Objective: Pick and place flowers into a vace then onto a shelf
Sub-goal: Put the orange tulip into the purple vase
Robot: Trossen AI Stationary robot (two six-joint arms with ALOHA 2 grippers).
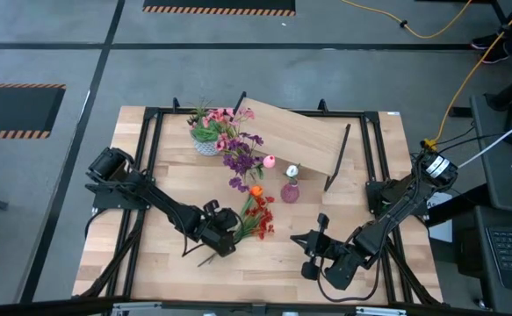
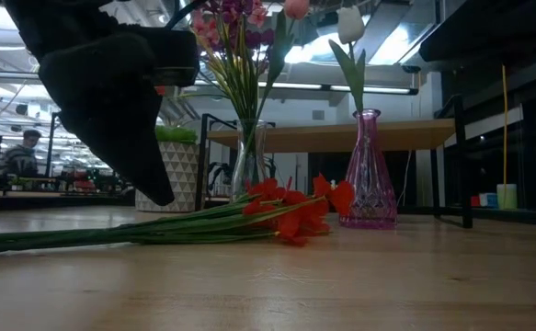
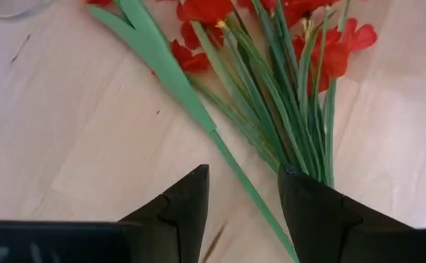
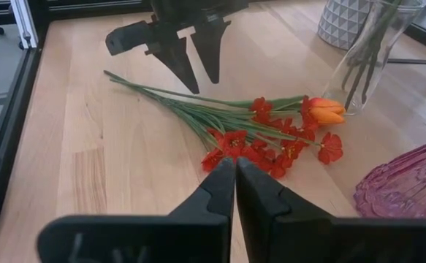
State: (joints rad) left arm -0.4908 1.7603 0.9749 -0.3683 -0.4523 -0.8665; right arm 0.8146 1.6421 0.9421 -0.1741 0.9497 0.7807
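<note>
Jaws of our left gripper (image 3: pixel 242 212) stand spread above the worktop (image 1: pixel 150 263), straddling the stem end of the red-orange bunch (image 1: pixel 257 219) without pinching anything that we can see; in the left wrist view one green stem runs down between the two fingers and the rest lie just beside one of them. We judge this the relation that counts: the bunch lies flat, its long axis running from the stems under the left gripper out to the blooms farther right and away, so the jaws cross the stems rather than run along them. A straight descent and a squeeze should gather them, though the outer stems may slip outside.

Our right gripper (image 1: pixel 311 254) waits near the front right of the worktop, jaws pressed together and empty, pointing at the blooms from the other side; the left arm is clearly nearer the stems.

Beyond the bunch stand a clear vase (image 2: pixel 249 156) holding purple and pink flowers and a pink vase (image 2: pixel 369 175) with a white bloom. Farthest back is the shelf (image 1: pixel 295 136).
</note>
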